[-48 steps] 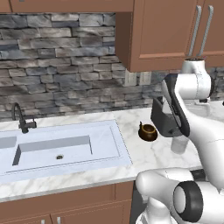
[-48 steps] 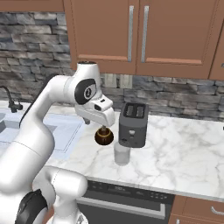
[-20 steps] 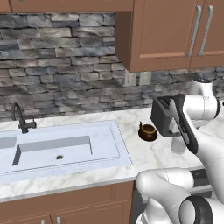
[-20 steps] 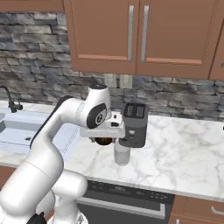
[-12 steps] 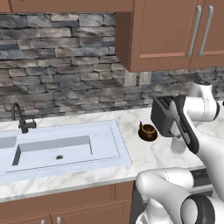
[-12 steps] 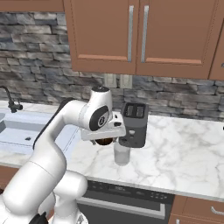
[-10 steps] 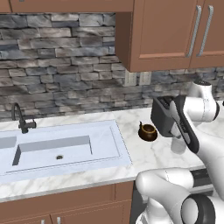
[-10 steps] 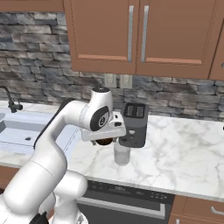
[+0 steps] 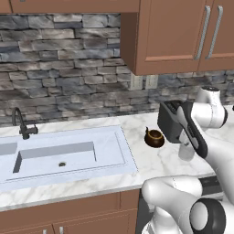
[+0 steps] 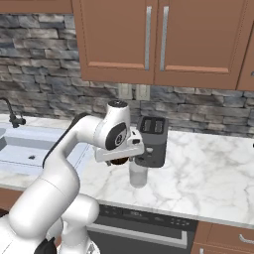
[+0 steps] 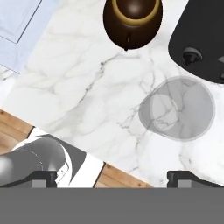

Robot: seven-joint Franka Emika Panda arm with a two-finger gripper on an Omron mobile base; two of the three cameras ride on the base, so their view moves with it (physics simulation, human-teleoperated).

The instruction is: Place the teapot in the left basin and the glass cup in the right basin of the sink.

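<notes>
The dark-brown teapot (image 9: pixel 154 137) with its golden rim stands on the marble counter right of the sink (image 9: pixel 130 157). In the hand view the teapot (image 11: pixel 132 19) lies at the top. The translucent glass cup (image 11: pixel 177 107) stands upright below the toaster, seen from above. My gripper (image 11: pixel 116 178) hovers over the counter, open and empty, with the cup nearer its right fingertip. In the right base view the glass cup (image 10: pixel 138 173) stands just below my hand. The right basin (image 9: pixel 59 157) shows its drain; the left basin (image 9: pixel 3 148) is cut off by the frame edge.
A black toaster (image 9: pixel 169 121) stands behind the cup, close to my hand, and also shows as the toaster (image 11: pixel 201 39) in the hand view. A dark faucet (image 9: pixel 20 124) rises behind the sink. Wall cabinets (image 10: pixel 154 39) hang overhead. The counter's front edge (image 11: pixel 65 144) lies near my fingers.
Over the earlier frames the arm swung right and down until the hand sat beside the glass cup by the toaster. In the last half second it barely moves. Teapot and cup stay put.
</notes>
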